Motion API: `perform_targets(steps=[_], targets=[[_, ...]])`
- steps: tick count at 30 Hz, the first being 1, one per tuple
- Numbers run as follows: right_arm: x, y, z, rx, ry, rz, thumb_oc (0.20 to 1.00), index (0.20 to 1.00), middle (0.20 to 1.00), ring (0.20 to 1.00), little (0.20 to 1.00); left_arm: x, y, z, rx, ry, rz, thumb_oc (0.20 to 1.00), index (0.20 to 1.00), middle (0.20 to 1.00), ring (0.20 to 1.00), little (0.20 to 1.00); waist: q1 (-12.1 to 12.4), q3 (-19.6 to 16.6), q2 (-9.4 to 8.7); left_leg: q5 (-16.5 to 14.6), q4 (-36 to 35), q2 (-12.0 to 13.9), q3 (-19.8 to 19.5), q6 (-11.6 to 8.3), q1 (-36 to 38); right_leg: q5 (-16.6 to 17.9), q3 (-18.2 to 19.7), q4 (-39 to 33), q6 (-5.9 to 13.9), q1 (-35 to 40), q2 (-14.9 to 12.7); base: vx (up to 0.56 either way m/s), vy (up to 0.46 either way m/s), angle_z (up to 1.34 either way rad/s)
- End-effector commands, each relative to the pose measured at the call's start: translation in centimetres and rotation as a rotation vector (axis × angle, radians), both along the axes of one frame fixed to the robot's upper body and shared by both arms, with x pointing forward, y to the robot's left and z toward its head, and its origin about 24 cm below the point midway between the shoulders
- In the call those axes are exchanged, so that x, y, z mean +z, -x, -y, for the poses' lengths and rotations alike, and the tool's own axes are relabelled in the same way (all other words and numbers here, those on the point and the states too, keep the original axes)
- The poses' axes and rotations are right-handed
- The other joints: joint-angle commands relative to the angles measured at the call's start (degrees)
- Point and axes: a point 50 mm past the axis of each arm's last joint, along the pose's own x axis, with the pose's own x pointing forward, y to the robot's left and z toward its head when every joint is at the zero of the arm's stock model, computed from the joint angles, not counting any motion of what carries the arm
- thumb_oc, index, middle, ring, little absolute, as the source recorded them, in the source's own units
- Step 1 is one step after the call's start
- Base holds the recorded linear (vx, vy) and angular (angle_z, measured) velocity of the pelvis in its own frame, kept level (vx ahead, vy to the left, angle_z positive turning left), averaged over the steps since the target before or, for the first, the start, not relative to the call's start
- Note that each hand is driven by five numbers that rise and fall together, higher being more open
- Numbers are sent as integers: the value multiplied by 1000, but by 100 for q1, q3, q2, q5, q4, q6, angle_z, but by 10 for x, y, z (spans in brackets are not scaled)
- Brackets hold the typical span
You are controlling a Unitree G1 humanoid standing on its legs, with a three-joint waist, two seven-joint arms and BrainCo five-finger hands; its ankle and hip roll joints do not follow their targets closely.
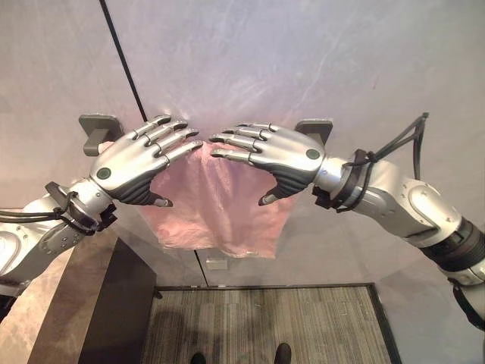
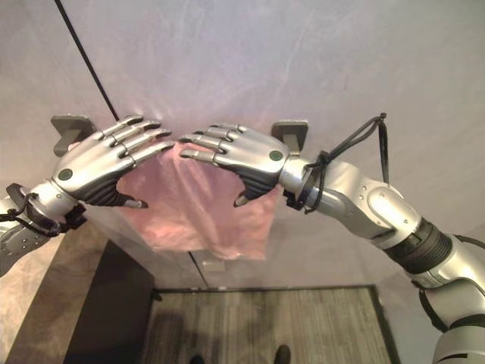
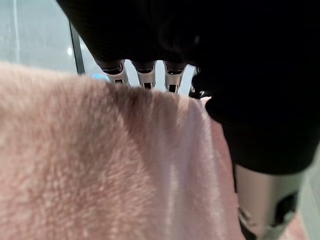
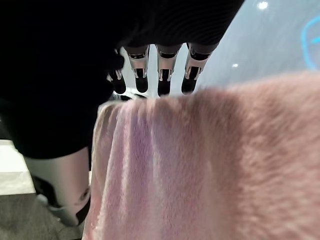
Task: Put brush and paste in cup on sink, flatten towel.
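Pink towel [image 1: 216, 208] hangs on wall rail between two grey brackets [image 1: 98, 130], directly beneath both hands. Left hand [image 1: 132, 163]: released, fingers straight, laid over towel top edge. Right hand [image 1: 276, 155]: released, fingers extended over same edge, fingertips near left hand's, not touching. Thumbs point down in front of towel.
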Motion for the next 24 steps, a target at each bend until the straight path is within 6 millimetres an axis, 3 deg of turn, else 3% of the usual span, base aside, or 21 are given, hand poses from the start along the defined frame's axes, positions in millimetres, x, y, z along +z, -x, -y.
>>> perform_targets(steps=[1, 8, 24], targets=[[20, -4, -15, 14, -19, 64, 1000, 1000, 1000, 1000, 1000, 11, -8, -3, 25, 44, 22, 1000, 1000, 1000, 1000, 1000, 46, -60, -297, 376, 8, -70, 107, -25, -324, 43, 147, -9, 529, 279, -464, 0, 0, 0], [19, -5, -7, -7, -15, 43, 1000, 1000, 1000, 1000, 1000, 5, -11, -15, 86, 35, -5, 1000, 1000, 1000, 1000, 1000, 54, -22, -328, 384, 8, -64, 98, -33, -362, 56, 141, -9, 528, 257, -467, -4, 1, 1], [-4, 4, 40, -113, 33, -33, 1000, 1000, 1000, 1000, 1000, -18, 0, -60, 281, -35, -99, 1000, 1000, 1000, 1000, 1000, 2, -46, -276, 366, 8, -63, 143, -32, -291, 49, 148, -9, 563, 282, -466, 0, 0, 0]])
